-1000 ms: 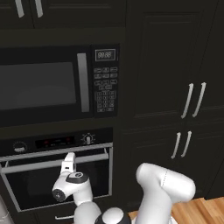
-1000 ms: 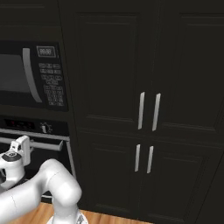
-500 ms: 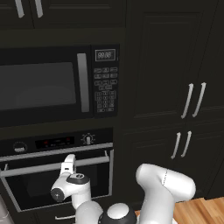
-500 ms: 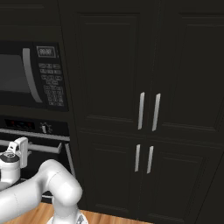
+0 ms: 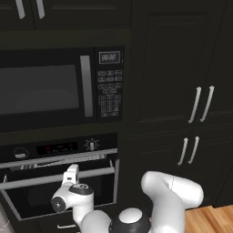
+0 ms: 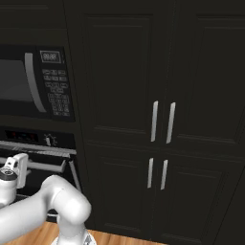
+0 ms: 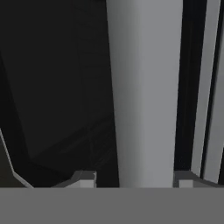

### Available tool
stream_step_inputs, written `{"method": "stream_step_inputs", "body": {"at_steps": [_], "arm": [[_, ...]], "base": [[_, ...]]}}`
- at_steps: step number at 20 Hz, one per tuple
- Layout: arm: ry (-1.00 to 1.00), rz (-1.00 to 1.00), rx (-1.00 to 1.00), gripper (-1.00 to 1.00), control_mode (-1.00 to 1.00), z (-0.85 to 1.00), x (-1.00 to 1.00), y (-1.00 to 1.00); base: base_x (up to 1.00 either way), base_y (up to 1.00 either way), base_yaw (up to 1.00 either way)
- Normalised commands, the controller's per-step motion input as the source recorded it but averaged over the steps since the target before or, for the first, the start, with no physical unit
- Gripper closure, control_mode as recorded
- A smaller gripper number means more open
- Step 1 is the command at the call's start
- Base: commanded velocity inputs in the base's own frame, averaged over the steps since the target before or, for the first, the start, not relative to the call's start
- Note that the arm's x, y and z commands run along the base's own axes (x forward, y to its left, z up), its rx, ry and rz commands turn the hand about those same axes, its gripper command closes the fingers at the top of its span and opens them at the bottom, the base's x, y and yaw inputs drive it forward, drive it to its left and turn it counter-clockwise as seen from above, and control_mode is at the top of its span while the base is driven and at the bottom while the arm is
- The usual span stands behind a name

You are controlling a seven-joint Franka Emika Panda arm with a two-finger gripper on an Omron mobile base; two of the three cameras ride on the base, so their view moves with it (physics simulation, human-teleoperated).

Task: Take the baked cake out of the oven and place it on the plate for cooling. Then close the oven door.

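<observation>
Gripper (image 7: 135,179): jaws apart, straddling the handle (image 7: 144,94) of the oven door (image 5: 59,191); contact with the bar cannot be told. Fingertips (image 7: 85,178) flank the bar at 6 o'clock in hand view. Door: ajar, top edge tilted out from the oven (image 5: 59,150). Microwave (image 5: 61,86): at 12 o'clock from oven. Cabinets (image 6: 160,124): at 3 o'clock.

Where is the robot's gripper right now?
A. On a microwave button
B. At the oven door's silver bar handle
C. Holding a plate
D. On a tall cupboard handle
B. In the hand view the handle runs between the two fingertips of the gripper, and the left base view shows the hand at the oven door.
</observation>
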Motion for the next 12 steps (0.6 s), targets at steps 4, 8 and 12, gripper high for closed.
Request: {"method": "stream_step_inputs", "body": {"at_steps": [4,8,12], "arm": [[0.14,-0.01,0.0,1.0,-1.0,-0.49,-0.54,0.17],[0.17,-0.01,0.0,1.0,-1.0,-0.48,-0.53,0.17],[0.19,-0.01,0.0,1.0,-1.0,-0.47,-0.52,0.18]], "base": [[0.0,0.0,0.0],[0.0,0.0,0.0],[0.0,0.0,0.0]]}}
